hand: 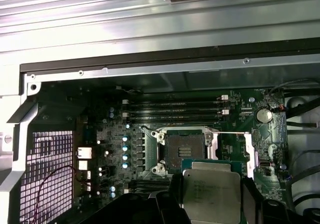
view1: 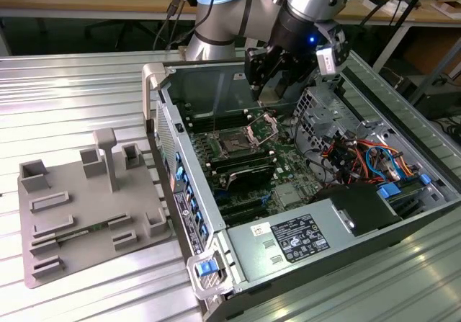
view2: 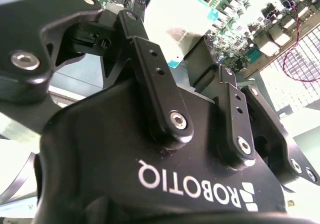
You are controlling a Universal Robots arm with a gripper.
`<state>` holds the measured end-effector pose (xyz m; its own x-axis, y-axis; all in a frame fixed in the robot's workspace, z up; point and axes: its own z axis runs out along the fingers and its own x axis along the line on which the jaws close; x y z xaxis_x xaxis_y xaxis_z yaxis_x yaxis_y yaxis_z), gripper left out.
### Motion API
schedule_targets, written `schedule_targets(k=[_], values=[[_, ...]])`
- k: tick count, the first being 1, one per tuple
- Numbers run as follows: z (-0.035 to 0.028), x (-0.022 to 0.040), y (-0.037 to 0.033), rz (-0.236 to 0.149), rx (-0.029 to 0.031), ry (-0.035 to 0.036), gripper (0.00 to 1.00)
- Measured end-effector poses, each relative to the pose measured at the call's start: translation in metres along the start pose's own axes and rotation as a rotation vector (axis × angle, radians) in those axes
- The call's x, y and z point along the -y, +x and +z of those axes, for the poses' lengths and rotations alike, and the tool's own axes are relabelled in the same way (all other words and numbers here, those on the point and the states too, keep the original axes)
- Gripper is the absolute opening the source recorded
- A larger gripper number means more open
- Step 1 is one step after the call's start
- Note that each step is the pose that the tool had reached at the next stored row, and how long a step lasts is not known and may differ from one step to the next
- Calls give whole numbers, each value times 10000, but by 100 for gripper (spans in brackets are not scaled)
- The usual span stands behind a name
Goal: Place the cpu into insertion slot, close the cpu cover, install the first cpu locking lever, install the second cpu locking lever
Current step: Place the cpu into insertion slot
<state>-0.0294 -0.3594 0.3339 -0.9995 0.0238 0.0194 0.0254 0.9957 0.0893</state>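
Note:
The cpu (hand: 210, 194), a flat square chip with a silvery top and a green edge, sits between two black fingers (hand: 175, 196) with my gripper (hand: 212, 199) shut on it. It hangs above the motherboard, just beside the insertion slot (hand: 182, 151), a dark square socket with a silver rim. In the second wrist view the cpu (view2: 175, 26) shows bright between the fingertips. In the exterior view my gripper (view1: 270, 77) hovers over the far end of the open computer case, above the insertion slot (view1: 234, 145). The cpu cover (view1: 263, 129) stands tilted up, open, behind the slot.
A grey power supply box (view1: 295, 239) fills the near end of the case. Coloured cables (view1: 367, 160) and a drive cage lie at the exterior view's right. Long black memory slots (hand: 172, 108) flank the socket. A grey fixture plate (view1: 86, 207) rests on the ribbed table.

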Motion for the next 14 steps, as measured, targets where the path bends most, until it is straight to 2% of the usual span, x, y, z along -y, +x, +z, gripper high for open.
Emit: schedule_targets(k=[14], values=[[27,2,-1,0,0,0,55]])
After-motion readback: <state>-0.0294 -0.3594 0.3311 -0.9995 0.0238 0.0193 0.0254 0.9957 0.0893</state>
